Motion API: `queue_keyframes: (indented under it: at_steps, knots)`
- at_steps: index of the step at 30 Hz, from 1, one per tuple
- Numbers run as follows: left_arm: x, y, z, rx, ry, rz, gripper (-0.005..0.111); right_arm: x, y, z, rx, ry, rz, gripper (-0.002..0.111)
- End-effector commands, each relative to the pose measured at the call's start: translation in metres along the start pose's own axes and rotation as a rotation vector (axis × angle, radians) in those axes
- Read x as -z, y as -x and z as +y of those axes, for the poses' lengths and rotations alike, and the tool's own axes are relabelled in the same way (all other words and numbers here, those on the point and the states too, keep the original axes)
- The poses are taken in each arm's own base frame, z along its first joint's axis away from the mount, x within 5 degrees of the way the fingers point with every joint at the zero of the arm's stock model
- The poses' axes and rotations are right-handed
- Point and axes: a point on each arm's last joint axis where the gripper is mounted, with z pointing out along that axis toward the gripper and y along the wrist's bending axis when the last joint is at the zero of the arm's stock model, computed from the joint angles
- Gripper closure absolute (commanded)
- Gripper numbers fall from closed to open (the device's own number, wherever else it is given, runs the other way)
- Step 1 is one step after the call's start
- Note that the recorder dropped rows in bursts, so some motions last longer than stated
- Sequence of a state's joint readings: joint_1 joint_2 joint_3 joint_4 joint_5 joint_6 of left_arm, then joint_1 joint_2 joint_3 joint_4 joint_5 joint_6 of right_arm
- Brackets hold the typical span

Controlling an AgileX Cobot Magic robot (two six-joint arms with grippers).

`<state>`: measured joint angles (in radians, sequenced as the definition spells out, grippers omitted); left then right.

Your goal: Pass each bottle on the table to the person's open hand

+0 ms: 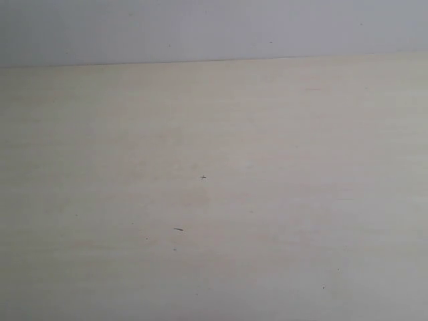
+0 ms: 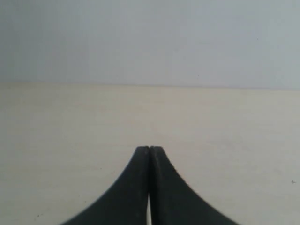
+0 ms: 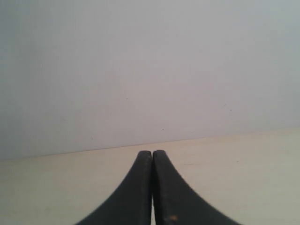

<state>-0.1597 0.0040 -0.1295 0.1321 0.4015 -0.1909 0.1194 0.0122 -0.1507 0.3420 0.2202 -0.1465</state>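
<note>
The pale beige table [image 1: 214, 200] fills the exterior view, with a few tiny dark specks on it. No bottle and no person's hand shows in any view. Neither arm appears in the exterior view. In the left wrist view my left gripper [image 2: 150, 148] hangs over the bare table [image 2: 70, 131], its two black fingers pressed together with nothing between them. The right wrist view shows my right gripper [image 3: 152, 152] shut the same way above the table [image 3: 243, 164], holding nothing.
A plain grey-white wall [image 1: 214, 27] rises behind the table's far edge [image 1: 214, 60]. The same wall [image 3: 150, 70] fills most of the right wrist view. A small dark mark [image 1: 178, 229] lies on the tabletop.
</note>
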Motion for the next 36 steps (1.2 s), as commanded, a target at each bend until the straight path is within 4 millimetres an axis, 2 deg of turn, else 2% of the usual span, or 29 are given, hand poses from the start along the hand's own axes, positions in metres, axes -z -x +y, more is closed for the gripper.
queue_keyframes:
  at_steps: [1,7,36]
  knots:
    - [-0.008,-0.020,0.000,0.005,-0.005,0.029,0.107,0.000,-0.001,-0.001,0.010,-0.006,-0.004,0.108]
    - [-0.013,-0.038,0.001,0.008,-0.002,0.091,0.107,0.000,-0.001,-0.001,0.010,-0.006,-0.004,0.108]
    - [-0.013,-0.037,0.001,0.006,-0.002,0.083,0.107,0.001,0.000,-0.002,0.011,-0.035,-0.022,0.108]
